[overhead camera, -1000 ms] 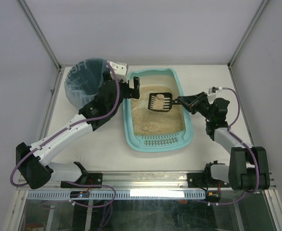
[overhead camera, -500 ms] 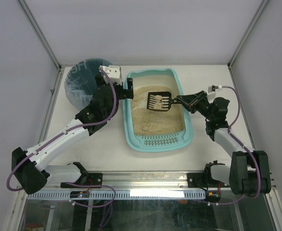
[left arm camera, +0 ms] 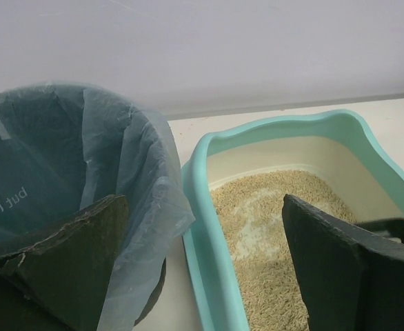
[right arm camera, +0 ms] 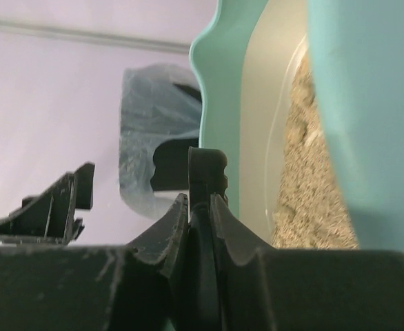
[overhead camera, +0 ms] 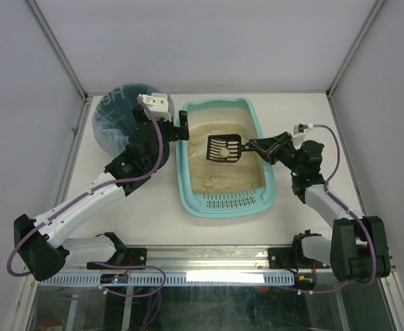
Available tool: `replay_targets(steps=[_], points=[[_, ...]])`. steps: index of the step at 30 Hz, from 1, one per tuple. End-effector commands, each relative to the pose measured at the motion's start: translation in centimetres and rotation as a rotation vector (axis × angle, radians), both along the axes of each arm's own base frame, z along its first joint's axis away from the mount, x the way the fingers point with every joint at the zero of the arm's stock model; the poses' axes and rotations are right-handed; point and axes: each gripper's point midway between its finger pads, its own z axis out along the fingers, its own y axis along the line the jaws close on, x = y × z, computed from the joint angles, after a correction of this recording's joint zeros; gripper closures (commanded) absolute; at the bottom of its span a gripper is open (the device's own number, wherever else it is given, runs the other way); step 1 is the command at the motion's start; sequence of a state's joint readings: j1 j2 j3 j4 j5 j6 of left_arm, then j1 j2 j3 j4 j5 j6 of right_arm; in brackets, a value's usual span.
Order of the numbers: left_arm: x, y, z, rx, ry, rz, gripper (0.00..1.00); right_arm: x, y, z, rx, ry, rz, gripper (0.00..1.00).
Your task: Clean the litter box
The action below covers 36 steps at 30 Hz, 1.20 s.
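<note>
**Top view.** The litter box [overhead camera: 184, 181] lay at the middle of the table [overhead camera: 147, 207]. Its grate [overhead camera: 228, 202] was at the near end, and litter [overhead camera: 240, 176] covered the rest of its floor. A bin [overhead camera: 112, 114] with a bluish liner stood just beside the far left corner of the box. The left gripper [overhead camera: 182, 124] hung at the left rim of the box, next to the bin, with its jaws spread wide and nothing between them. The right gripper [overhead camera: 255, 145] reached in over the right rim and was clamped on the handle of a black scoop [overhead camera: 224, 148]. The scoop's blade sat over the litter in the middle of the box, with pale material showing on it. This view did not show whether the blade touched the litter. A round clump [overhead camera: 209, 183] lay in the litter nearer the grate, apart from the scoop.

**Left wrist view.** The two fingers [left arm camera: 71, 255] stood far apart, one in front of the bin [left arm camera: 43, 158] and the other in front of the litter [left arm camera: 271, 227]. The teal rim of the box [left arm camera: 200, 227] ran between them, just beside the liner. Neither finger gripped anything.

**Right wrist view.** The fingers [right arm camera: 154, 241] were pressed together on the thin black scoop handle [right arm camera: 205, 169], which stood edge-on between them. The teal wall of the box [right arm camera: 223, 89] rose just behind the handle, with litter to its right. The lined bin [right arm camera: 147, 117] showed farther off to the left.
</note>
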<state>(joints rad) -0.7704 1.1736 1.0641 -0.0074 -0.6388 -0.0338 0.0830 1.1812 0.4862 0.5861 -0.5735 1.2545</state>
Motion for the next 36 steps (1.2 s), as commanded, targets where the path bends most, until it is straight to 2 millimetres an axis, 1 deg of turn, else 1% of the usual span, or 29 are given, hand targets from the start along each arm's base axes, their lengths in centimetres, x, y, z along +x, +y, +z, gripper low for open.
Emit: replay_targets(steps=[1, 2, 3, 5, 6, 7, 9, 10, 11, 12, 13, 14, 17, 18, 19, 20, 21, 22, 24, 25, 26, 27, 28, 29, 30, 32, 33, 34, 36], points=[[0.0, 0.9, 1.9, -0.029, -0.054, 0.02, 0.01, 0.7, -1.6, 2.6, 0.003, -0.071, -0.075, 1.0], [0.1, 0.9, 1.8, -0.026, -0.05, 0.025, 0.01, 0.9, -2.8, 2.2, 0.025, -0.057, -0.134, 1.0], [0.0, 1.1, 1.8, -0.027, -0.049, 0.03, 0.01, 0.6, -2.5, 2.7, 0.03, -0.087, -0.112, 1.0], [-0.1, 1.3, 2.0, -0.032, -0.054, 0.036, 0.01, -0.2, 1.1, 4.2, -0.015, -0.16, 0.04, 1.0], [-0.1, 1.2, 2.1, -0.034, -0.055, 0.034, 0.01, -0.5, 2.2, 4.7, -0.036, -0.181, 0.08, 1.0], [-0.1, 1.1, 2.1, -0.039, -0.055, 0.029, 0.01, -0.5, 2.1, 4.7, -0.051, -0.177, 0.067, 1.0], [0.0, 0.9, 2.0, -0.038, -0.05, 0.023, 0.01, 0.4, -1.5, 2.4, -0.034, -0.075, -0.09, 1.0], [0.0, 1.0, 1.8, -0.035, -0.044, 0.027, 0.01, 0.5, -2.5, 2.4, 0.0, -0.071, -0.128, 1.0], [-0.1, 1.1, 1.9, -0.037, -0.046, 0.031, 0.01, 0.2, -1.9, 3.3, 0.011, -0.109, -0.082, 1.0], [-0.1, 1.2, 2.0, -0.038, -0.047, 0.035, 0.01, -0.3, 0.1, 4.2, -0.002, -0.143, 0.005, 1.0], [-0.1, 1.3, 2.1, -0.041, -0.05, 0.036, 0.01, -0.6, 1.6, 4.4, -0.024, -0.164, 0.064, 1.0], [-0.1, 1.2, 2.0, -0.04, -0.049, 0.033, 0.01, -0.7, 1.8, 4.4, -0.038, -0.165, 0.07, 1.0], [0.1, 1.0, 1.8, -0.035, -0.04, 0.029, 0.01, 0.4, -2.7, 2.2, -0.008, -0.064, -0.132, 1.0], [0.0, 1.0, 1.7, -0.032, -0.036, 0.033, 0.01, 0.4, -2.7, 2.3, 0.017, -0.071, -0.126, 1.0], [0.0, 1.2, 1.7, -0.034, -0.037, 0.038, 0.01, 0.1, -1.4, 3.0, 0.019, -0.092, -0.058, 1.0], [0.0, 1.2, 1.9, -0.036, -0.041, 0.039, 0.01, -0.3, 0.5, 3.6, 0.0, -0.126, 0.027, 1.0], [0.0, 1.3, 1.9, -0.037, -0.043, 0.039, 0.01, -0.6, 1.4, 4.1, -0.009, -0.146, 0.061, 1.0], [0.0, 1.2, 1.9, -0.037, -0.043, 0.037, 0.01, -0.5, 1.3, 3.9, -0.014, -0.136, 0.048, 1.0], [0.0, 1.1, 1.8, -0.034, -0.04, 0.032, 0.01, 0.2, -1.6, 2.2, -0.003, -0.05, -0.086, 1.0], [0.1, 1.2, 1.8, -0.033, -0.038, 0.036, 0.01, 0.3, -2.4, 2.1, 0.013, -0.049, -0.125, 1.0], [0.0, 1.2, 1.8, -0.033, -0.039, 0.04, 0.01, 0.1, -1.9, 2.4, 0.01, -0.074, -0.09, 1.0], [0.0, 1.4, 1.8, -0.033, -0.04, 0.045, 0.01, -0.1, -0.2, 3.7, -0.006, -0.119, -0.014, 1.0], [-0.1, 1.4, 1.9, -0.035, -0.044, 0.046, 0.01, -0.6, 1.3, 4.4, -0.026, -0.156, 0.054, 1.0], [0.0, 1.4, 2.0, -0.037, -0.046, 0.043, 0.01, -0.8, 1.8, 4.6, -0.039, -0.167, 0.073, 1.0], [0.0, 1.3, 2.0, -0.038, -0.046, 0.039, 0.01, -0.7, 1.1, 4.2, -0.047, -0.15, 0.033, 1.0], [0.1, 1.2, 1.9, -0.034, -0.039, 0.036, 0.01, 0.2, -2.1, 2.5, -0.035, -0.059, -0.123, 1.0], [0.0, 1.3, 1.9, -0.036, -0.038, 0.041, 0.01, 0.1, -2.1, 2.9, -0.017, -0.078, -0.117, 1.0], [0.0, 1.4, 2.0, -0.037, -0.04, 0.046, 0.01, -0.3, -1.0, 3.8, -0.017, -0.116, -0.05, 1.0], [0.0, 1.6, 2.2, -0.038, -0.046, 0.052, 0.01, -0.9, 2.1, 4.7, -0.045, -0.167, 0.074, 1.0]])
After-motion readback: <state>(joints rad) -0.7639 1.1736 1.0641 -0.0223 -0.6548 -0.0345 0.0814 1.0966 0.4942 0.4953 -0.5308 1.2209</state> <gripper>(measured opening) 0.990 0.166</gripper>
